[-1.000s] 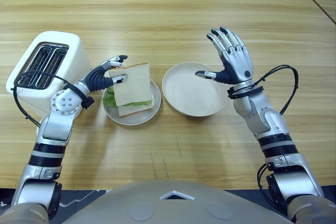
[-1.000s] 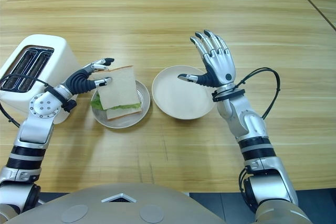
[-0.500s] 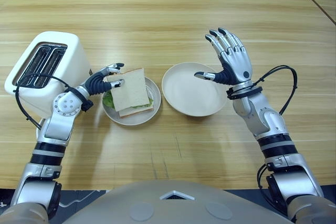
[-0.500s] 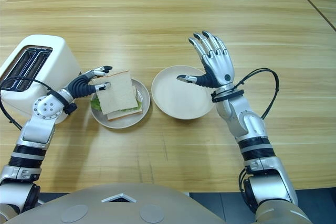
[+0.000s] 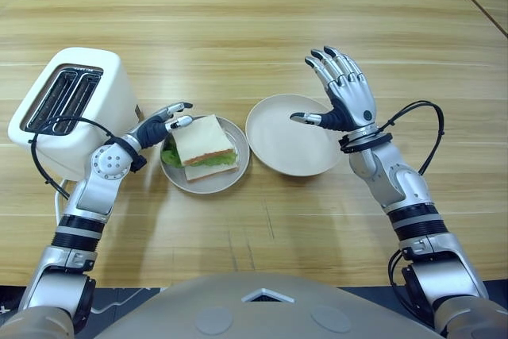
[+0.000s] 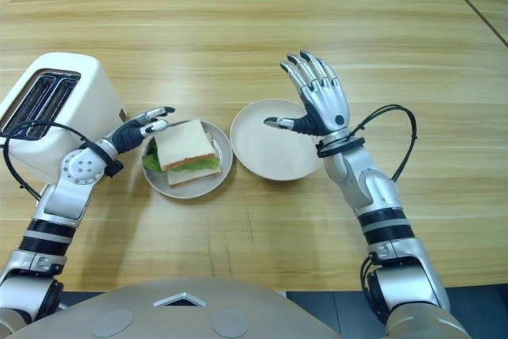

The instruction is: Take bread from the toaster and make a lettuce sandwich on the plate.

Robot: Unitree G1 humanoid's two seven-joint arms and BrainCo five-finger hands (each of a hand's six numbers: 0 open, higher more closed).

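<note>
With the left hand (image 5: pixel 163 123) spread and empty at the plate's (image 5: pixel 208 185) left rim, the sandwich (image 5: pixel 205 145) lies flat on the plate, just right of it. The right hand (image 5: pixel 343 93), also open and empty, hovers farther right of the plate.

White toaster (image 5: pixel 103 101), green lettuce (image 5: pixel 168 155), seemingly beige plate (image 5: pixel 205 187).

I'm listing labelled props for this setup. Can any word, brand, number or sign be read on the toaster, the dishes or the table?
No text here can be read.
toaster: a faint small mark on its top beside the slots, too small to read.
plate and sandwich: no print visible.
bowl: no print visible.
table: bare wood grain, no sign or number.
</note>
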